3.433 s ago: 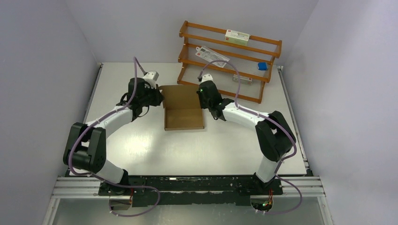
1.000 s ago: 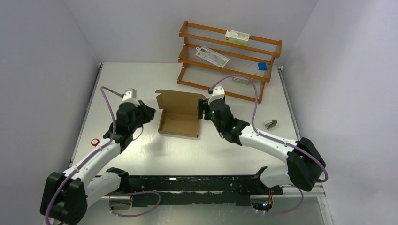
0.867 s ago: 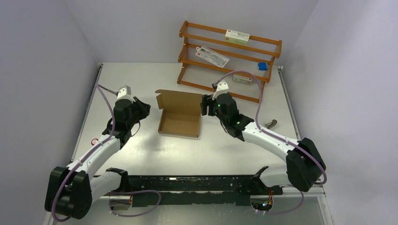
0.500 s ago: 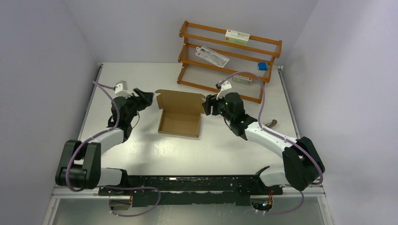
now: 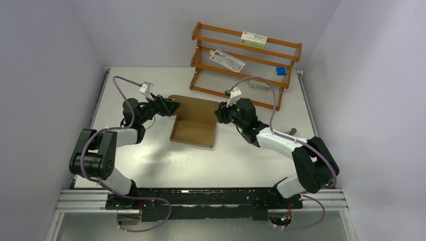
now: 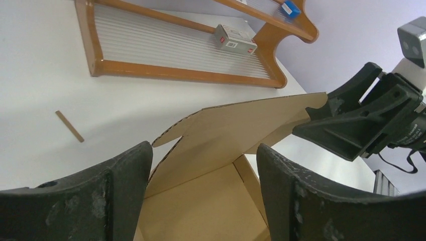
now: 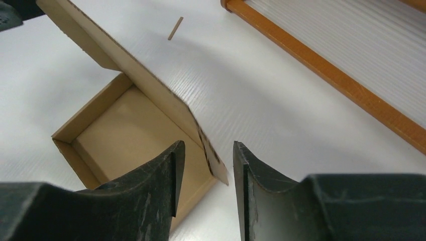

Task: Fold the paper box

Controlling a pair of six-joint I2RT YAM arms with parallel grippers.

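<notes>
The paper box (image 5: pixel 193 131) is a shallow brown tray in mid-table with its lid (image 5: pixel 195 104) tilted up at the far side. My left gripper (image 5: pixel 171 107) is at the lid's left end, open; in the left wrist view the lid (image 6: pixel 241 125) rises ahead of the left gripper (image 6: pixel 203 170) and the tray floor shows between its fingers. My right gripper (image 5: pixel 219 114) is at the lid's right end. In the right wrist view the lid's corner flap (image 7: pixel 211 153) lies inside the right gripper (image 7: pixel 206 165), with a gap on each side.
A wooden rack (image 5: pixel 246 60) stands behind the box, holding a white and green carton (image 5: pixel 253 37), a flat packet (image 5: pixel 227 59), a blue item (image 5: pixel 281 71) and a small grey box (image 5: pixel 258 84). A small metal piece (image 5: pixel 290 132) lies at the right. A thin stick (image 6: pixel 69 126) lies near the rack.
Both arms rose a little at the lid's two ends. The left gripper went from shut to open. The right jaws opened partway around the lid's right corner flap.
</notes>
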